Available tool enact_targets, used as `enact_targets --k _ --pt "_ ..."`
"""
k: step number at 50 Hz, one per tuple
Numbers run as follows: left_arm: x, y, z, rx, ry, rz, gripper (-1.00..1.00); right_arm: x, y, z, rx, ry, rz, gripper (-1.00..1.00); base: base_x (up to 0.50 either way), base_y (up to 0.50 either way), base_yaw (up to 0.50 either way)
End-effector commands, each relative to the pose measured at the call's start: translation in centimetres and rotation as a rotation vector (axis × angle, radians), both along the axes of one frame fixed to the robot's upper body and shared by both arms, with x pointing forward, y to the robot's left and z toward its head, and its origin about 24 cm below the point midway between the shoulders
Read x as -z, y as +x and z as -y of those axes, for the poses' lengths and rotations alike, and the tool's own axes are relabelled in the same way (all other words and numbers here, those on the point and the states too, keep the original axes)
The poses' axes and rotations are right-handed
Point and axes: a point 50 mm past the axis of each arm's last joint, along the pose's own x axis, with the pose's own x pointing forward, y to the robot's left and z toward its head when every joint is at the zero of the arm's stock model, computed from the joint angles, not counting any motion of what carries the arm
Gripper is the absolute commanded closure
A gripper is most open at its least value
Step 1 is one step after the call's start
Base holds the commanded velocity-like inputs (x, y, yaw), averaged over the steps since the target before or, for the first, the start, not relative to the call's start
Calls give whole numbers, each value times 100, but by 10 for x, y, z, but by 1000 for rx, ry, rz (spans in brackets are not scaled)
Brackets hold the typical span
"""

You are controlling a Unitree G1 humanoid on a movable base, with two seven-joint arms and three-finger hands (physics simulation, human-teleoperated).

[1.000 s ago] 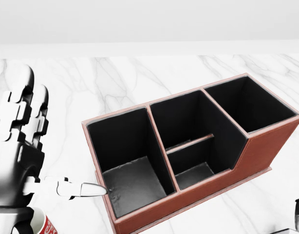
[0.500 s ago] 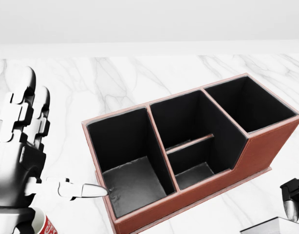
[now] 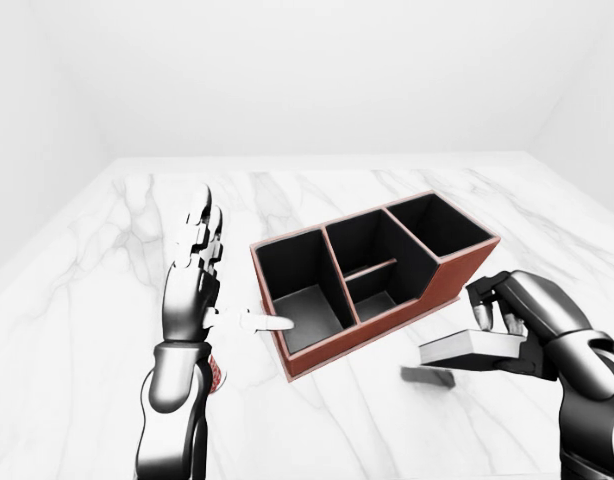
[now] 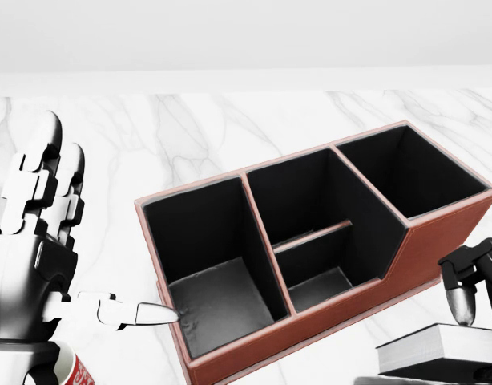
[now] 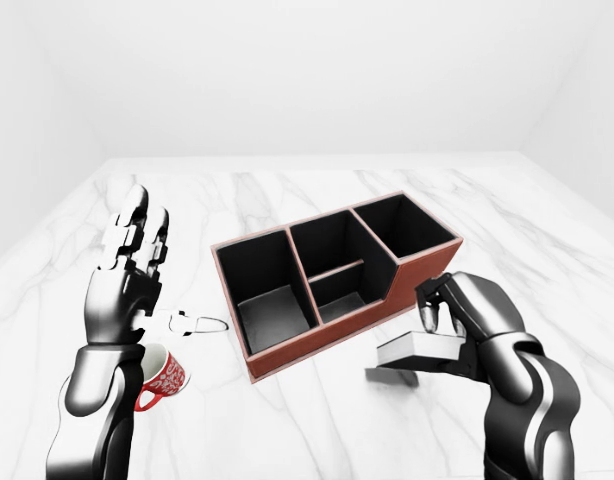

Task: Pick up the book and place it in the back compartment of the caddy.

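I have the book (image 3: pixel 469 347) clenched in my right robot hand (image 3: pixel 514 318) and lifted off the bench (image 3: pixel 107 300) beside the caddy (image 3: pixel 372 275), my left robot hand (image 3: pixel 192 290) spread open, all 4 compartments not yet filled.

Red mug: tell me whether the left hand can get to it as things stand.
Probably yes. The mug sits just below the open left hand, with nothing lying between them; the hand would only need to drop and turn its fingers down.
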Motion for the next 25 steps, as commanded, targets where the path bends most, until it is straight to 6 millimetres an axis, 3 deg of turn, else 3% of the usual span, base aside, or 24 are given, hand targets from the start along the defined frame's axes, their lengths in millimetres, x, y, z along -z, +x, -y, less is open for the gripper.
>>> enact_targets --k 1,11,25 --pt "0 0 0 0 0 1 -98 -38 4 -17 -37 -77 152 100 0 0 0" --pt "1 0 1 3 -1 -4 -98 -62 10 -33 -73 -106 247 100 0 0 0" --pt "-3 -2 2 7 0 14 -98 -68 16 -56 -139 -108 282 100 0 0 0"
